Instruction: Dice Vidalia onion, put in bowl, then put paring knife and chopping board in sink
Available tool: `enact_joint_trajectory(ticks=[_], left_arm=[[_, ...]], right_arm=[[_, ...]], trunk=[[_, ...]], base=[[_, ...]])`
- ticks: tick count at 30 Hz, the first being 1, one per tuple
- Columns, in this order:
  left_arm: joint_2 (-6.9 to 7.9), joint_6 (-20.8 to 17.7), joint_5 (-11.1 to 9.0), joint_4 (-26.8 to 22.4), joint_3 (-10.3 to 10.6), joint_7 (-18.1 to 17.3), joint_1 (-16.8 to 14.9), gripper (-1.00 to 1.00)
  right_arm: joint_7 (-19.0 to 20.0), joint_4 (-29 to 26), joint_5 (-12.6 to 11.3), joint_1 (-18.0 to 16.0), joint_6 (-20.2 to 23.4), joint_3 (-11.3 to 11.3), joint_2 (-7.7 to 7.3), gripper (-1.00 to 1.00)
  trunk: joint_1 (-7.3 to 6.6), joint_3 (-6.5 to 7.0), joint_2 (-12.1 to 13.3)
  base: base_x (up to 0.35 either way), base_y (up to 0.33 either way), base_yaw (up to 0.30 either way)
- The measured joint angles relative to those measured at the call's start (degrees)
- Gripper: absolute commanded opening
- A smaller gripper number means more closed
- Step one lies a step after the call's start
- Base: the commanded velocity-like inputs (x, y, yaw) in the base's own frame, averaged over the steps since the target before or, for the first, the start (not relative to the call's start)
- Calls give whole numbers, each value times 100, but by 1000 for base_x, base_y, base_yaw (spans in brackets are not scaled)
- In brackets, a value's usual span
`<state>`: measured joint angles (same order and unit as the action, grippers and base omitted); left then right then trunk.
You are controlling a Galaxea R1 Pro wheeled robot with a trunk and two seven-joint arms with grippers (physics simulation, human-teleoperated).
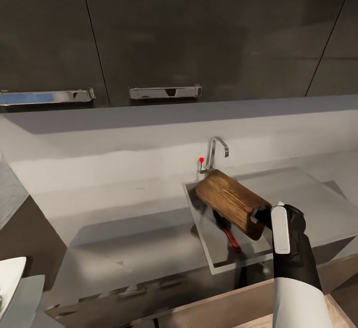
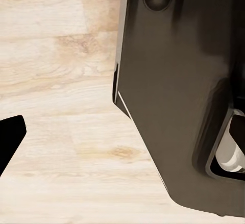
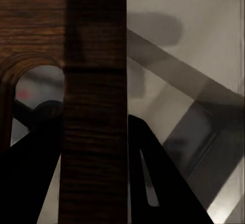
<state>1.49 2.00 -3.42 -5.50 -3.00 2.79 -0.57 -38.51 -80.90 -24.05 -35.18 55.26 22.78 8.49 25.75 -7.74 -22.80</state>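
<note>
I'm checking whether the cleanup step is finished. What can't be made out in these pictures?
- Slim paring knife with orange-red handle: head view, mostly hidden under the rectangular brown wooden chopping board held over the grey steel sink.
- Right gripper: shut on the board's end.
- Left gripper: left wrist view gives no clear sight of its fingers.
- White bowl: cut off by head view's edge.

Right gripper (image 1: pixel 259 217) clamped on chopping board (image 1: pixel 231 202), arm extended forward.
</note>
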Motion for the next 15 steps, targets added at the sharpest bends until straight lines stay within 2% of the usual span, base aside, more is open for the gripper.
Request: enact_joint_trajectory(ticks=[3,5,6,7,8,9,11,14,15], left_arm=[[-1,0,0,-1,0,-1,0,100],[0,0,0,0,0,-3,0,100],[1,0,0,0,0,-3,0,100],[-2,0,1,0,0,-2,0,100],[-2,0,1,-1,0,-3,0,100],[-2,0,2,1,0,-4,-1,100],[-3,0,2,0,0,-3,0,100],[-4,0,1,1,1,-4,-1,100],[-7,0,1,0,0,-5,0,100]], right_arm=[[-286,1,-81,2,-109,3,0,-100],[-419,0,-393,-1,-339,-1,1,-100],[-570,0,-472,0,-394,2,0,-100],[-865,3,-738,0,-579,-5,1,-100],[-1091,7,-867,1,-627,-16,0,-100],[-1428,16,-1373,1,-883,-70,2,-100],[-1832,21,-1854,3,-1131,-209,1,-100],[-2364,21,-2354,0,-1612,-564,2,-100],[-2794,18,-2614,1,-2089,-962,0,-100]], trunk=[[0,-1,0],[0,1,-1],[0,0,0],[0,0,0],[0,0,0],[0,0,1],[0,-1,1],[0,0,0],[0,0,0]], base=[[0,0,0],[0,0,0],[0,0,0],[0,0,0],[0,0,0],[0,0,0],[0,0,0],[0,0,0],[0,0,0]])
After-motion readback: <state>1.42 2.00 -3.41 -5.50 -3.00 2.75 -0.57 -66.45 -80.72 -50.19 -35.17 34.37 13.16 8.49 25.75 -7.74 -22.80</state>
